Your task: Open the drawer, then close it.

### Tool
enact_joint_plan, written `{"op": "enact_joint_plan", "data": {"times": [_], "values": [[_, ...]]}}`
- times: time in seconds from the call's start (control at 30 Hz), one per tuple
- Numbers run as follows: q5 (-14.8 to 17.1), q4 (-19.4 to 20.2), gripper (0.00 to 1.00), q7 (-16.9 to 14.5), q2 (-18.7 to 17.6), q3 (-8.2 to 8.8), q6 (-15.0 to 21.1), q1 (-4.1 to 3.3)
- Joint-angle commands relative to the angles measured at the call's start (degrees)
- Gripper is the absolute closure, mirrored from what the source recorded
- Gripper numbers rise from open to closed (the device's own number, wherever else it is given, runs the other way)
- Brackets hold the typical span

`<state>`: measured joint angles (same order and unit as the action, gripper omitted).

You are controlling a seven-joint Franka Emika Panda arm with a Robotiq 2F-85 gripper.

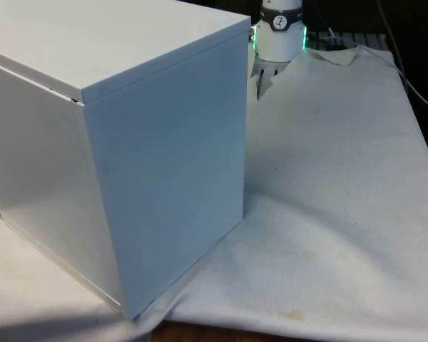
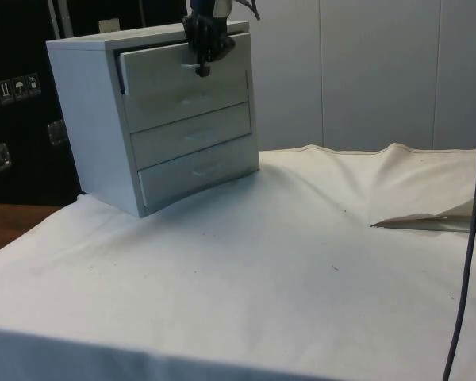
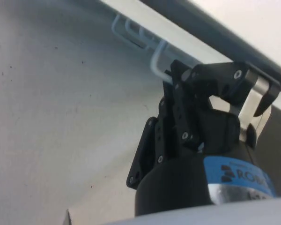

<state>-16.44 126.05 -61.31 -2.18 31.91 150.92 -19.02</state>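
Reading the only lettering on show: partial dark letters "ROB" on a blue band at the gripper's (image 3: 210,93) base in the wrist view, the rest cut off. The gripper (image 2: 203,62) hangs at the front of the top drawer (image 2: 186,70) of a white chest of drawers (image 2: 95,119), right at the drawer's handle (image 3: 158,63), a thin pale bent bar. The black fingers (image 3: 187,89) sit tight together, clenched on that handle. The top drawer stands slightly out from the chest's face, a dark gap along its upper edge; the three drawers (image 2: 194,135) below look flush. The chest is boxy, smooth and matte, standing on a wrinkled white cloth (image 2: 301,262). In the front view its plain back and side (image 1: 164,178) face the camera.
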Motion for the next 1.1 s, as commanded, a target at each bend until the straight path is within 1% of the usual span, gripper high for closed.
{"op": "enact_joint_plan", "data": {"times": [0.0, 0.07, 0.1, 0.13, 0.17, 0.2, 0.33, 0.37, 0.4, 0.6, 0.63, 0.67, 0.8, 0.83, 0.9, 1.07], "values": [[-0.5, 0.1, 1.00, 0.2, 0.4, 0.06, -0.2, 0.00], [-0.7, 0.1, 1.00, 0.2, 1.1, 0.11, -0.8, 0.00], [0.0, -0.1, 1.00, 0.0, 0.6, 0.06, -0.3, 0.00], [-0.9, 0.1, 1.00, 0.2, 2.0, 0.11, -1.5, 0.00], [-0.9, 0.1, 1.00, 0.2, 2.0, 0.11, -1.5, 0.00], [-1.0, 0.2, 1.00, 0.1, 3.1, 0.06, -2.6, 0.00], [-1.1, 0.6, 1.00, -0.1, 5.2, -0.11, -4.4, 0.00], [0.0, 0.5, 1.00, -0.4, 4.1, -0.11, -3.6, -0.11], [-1.2, 0.7, 1.00, -0.1, 5.4, -0.17, -4.5, 0.00], [-1.2, 0.7, 1.00, -0.1, 5.4, -0.17, -4.5, 0.00], [0.0, 0.6, 1.00, -0.5, 4.4, -0.17, -3.8, -0.11], [-1.2, 0.7, 1.00, -0.1, 5.4, -0.17, -4.5, 0.00], [-2.0, 1.9, 1.00, 0.8, 6.2, -0.40, -4.2, -0.11], [0.1, 0.9, 1.00, -0.5, 4.5, -0.23, -3.9, -0.17], [0.2, 0.9, 1.00, -0.4, 4.4, -0.23, -3.9, -0.23], [-1.4, 3.0, 1.00, 0.9, 5.9, -0.52, -3.2, -0.23]]}}
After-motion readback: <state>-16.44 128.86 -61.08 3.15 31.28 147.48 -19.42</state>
